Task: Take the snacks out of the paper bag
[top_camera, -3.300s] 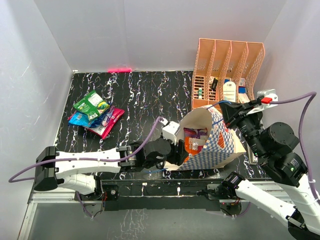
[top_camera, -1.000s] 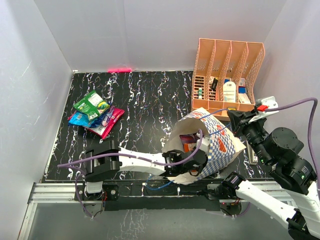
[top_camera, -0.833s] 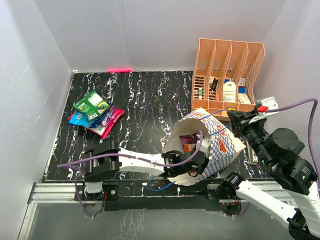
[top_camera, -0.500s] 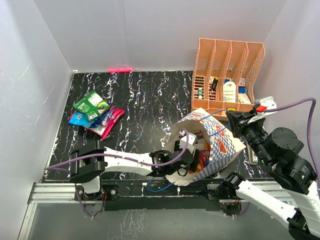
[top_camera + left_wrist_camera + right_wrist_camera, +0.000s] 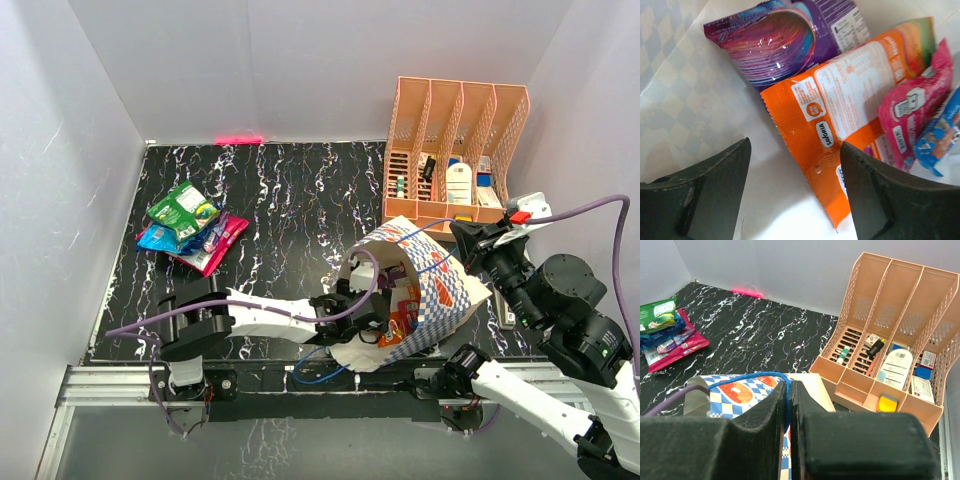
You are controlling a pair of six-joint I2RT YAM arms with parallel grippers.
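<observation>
Reaching into the paper bag (image 5: pixel 441 287) with the left gripper (image 5: pixel 794 167) wide, we judge the orange packet (image 5: pixel 850 115) inside light and slick, best pinched at its crimped edge, while the right gripper (image 5: pixel 789 390) clamps the cord handle (image 5: pixel 747 375).

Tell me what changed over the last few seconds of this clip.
The left gripper went from the mouth of the paper bag deep inside, then drew back a little. It is open, and the orange packet ahead of it is not gripped. The bag's mouth shifted slightly. Much as before: the right gripper still shut on the blue cord handle, the snack pile outside the bag, and the organizer.
</observation>
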